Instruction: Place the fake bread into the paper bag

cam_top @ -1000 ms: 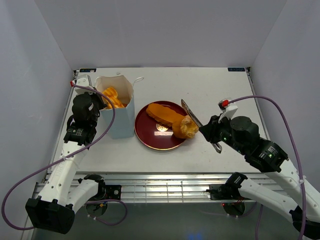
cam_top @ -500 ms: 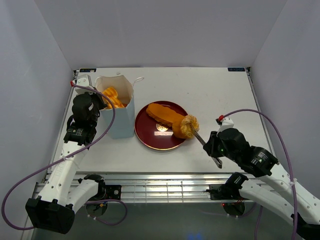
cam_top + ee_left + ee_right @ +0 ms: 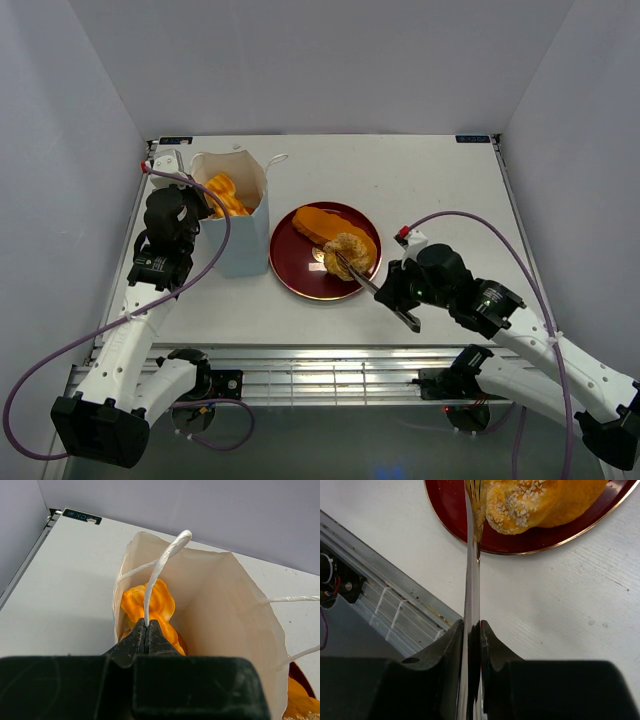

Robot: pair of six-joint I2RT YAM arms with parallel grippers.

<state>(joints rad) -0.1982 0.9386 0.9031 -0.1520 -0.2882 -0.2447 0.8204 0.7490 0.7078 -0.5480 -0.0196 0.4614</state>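
A round, seeded fake bread point(image 3: 348, 252) lies on the dark red plate point(image 3: 300, 282), with a long piece point(image 3: 322, 222) behind it. The right pincer point(image 3: 471, 630), the nearer one, is off the plate's near-right rim. It clamps a pair of metal tongs point(image 3: 364, 280) whose arms slant to the bread. Left of the plate, the left pincer point(image 3: 146, 630) pinches the cord handle point(image 3: 162, 565) of the part-filled paper bag point(image 3: 243, 248).
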